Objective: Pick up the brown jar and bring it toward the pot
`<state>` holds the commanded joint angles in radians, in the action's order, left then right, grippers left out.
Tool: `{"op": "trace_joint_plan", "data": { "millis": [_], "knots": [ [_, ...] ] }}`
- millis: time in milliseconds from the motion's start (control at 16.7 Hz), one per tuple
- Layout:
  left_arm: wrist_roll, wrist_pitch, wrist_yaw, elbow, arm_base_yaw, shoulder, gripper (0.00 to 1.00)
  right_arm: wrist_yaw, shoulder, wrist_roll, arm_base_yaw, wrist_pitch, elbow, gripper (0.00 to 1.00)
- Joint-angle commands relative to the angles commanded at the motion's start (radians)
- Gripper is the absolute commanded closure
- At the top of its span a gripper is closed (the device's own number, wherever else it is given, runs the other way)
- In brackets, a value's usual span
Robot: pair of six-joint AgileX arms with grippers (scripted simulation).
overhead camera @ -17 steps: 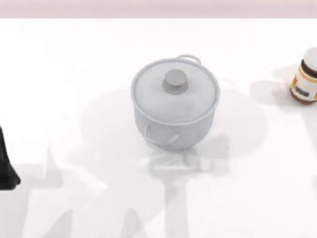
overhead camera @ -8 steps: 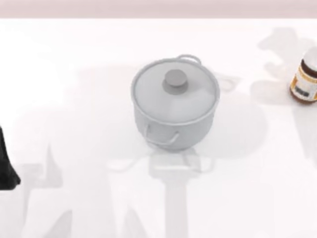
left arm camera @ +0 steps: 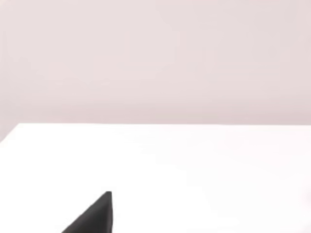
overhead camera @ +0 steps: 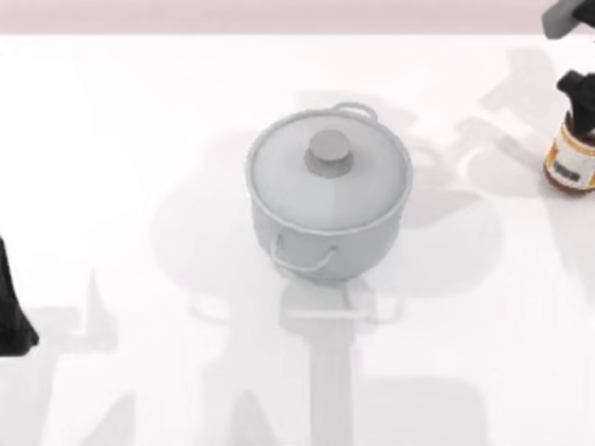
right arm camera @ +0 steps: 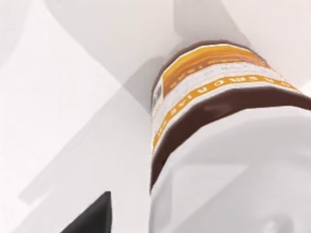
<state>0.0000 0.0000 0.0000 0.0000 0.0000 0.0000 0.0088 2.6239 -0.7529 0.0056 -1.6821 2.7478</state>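
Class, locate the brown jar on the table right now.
In the top view the brown jar stands at the table's far right edge, well right of the pot, with the right gripper directly above its lid.

you see the brown jar (overhead camera: 569,158) standing upright at the far right edge of the tabletop (overhead camera: 139,167), partly cut by the top view's border. it is small, dark brown, with an orange-and-white label; its top is hidden there by a dark part. in the right wrist view the jar (right arm camera: 214,102) shows its white lid very close. the pot (overhead camera: 328,193) stands in the middle, well apart from the jar; it is large, light grey, closed by a flat lid with a round knob, with two loop handles.
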Motion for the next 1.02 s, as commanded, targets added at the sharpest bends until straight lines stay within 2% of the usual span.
{"op": "trace_joint_plan", "data": {
  "millis": [480, 1020],
  "knots": [
    [0.0, 0.0, 0.0, 0.0, 0.0, 0.0, 0.0, 0.0, 0.009, -0.004, -0.003, 0.008, -0.008, 0.0],
    [0.0, 0.0, 0.0, 0.0, 0.0, 0.0, 0.0, -0.002, -0.094, -0.003, 0.002, 0.278, -0.388, 0.0]
  ]
}}
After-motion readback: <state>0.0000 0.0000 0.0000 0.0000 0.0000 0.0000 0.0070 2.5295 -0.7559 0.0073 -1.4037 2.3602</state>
